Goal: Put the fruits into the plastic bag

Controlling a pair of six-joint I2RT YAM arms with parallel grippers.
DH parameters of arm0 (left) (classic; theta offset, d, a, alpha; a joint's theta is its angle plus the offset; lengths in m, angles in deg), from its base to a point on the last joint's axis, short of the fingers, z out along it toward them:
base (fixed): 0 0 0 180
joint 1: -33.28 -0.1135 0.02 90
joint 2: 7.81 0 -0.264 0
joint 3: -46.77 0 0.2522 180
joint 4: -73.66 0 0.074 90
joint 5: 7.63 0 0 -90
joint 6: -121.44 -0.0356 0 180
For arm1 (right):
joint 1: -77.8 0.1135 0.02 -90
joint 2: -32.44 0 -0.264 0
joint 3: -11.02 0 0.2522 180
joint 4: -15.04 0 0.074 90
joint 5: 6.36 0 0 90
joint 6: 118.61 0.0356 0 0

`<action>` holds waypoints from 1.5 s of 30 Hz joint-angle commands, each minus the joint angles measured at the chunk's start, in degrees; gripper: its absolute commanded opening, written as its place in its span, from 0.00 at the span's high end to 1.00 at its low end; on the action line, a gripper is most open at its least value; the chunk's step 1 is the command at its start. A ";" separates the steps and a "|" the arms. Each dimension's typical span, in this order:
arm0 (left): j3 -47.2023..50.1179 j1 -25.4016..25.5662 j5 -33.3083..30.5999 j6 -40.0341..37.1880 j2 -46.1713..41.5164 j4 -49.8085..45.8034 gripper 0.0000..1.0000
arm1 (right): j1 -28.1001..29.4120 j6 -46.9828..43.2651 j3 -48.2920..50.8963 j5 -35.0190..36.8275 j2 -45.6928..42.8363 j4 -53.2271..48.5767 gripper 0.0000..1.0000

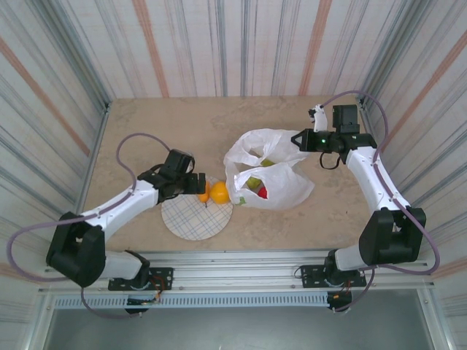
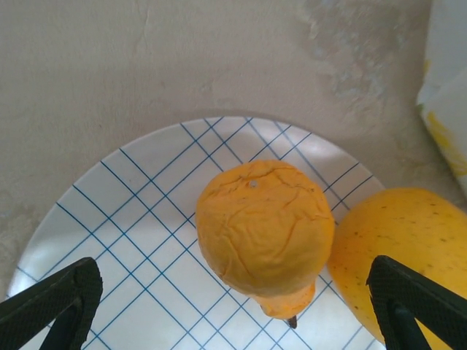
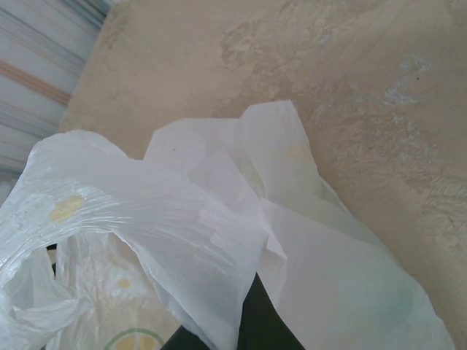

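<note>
Left wrist view has the left gripper (image 2: pixel 232 299) with its two dark fingers spread wide, one on each side of a small wrinkly orange fruit (image 2: pixel 263 226), not touching it as far as the picture tells. That fruit sits on the plaid plate (image 2: pixel 131 211), and a bigger smooth orange (image 2: pixel 408 255) is pressed right up against its side.

From the top camera, the plastic bag (image 1: pixel 273 182) lies on the table (image 1: pixel 160 124) just beside the plate, mouth up, with some fruits already inside (image 1: pixel 257 186), green and red showing through. The right gripper (image 1: pixel 300 138) is pinched together on the bag's far upper edge, holding the mouth open.

So this looks like the pick-up step for one of the last two fruits. Next move probably calls for the fingers dropping a bit lower around the wrinkly one and squeezing, then a lift and a short carry over to the bag's mouth. Tricky bit: the big orange is touching, so one finger has to slip between them without rolling it off the plate.
</note>
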 commanded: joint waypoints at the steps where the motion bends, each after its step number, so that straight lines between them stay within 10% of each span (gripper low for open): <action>1: -2.73 -0.44 1.30 1.33 3.11 1.36 0.02 | -0.35 0.22 0.74 -1.22 -1.41 -0.35 1.00; 45: -1.62 -0.38 1.22 2.91 11.04 2.79 0.35 | -0.62 -0.08 1.36 -1.58 -0.46 0.28 1.00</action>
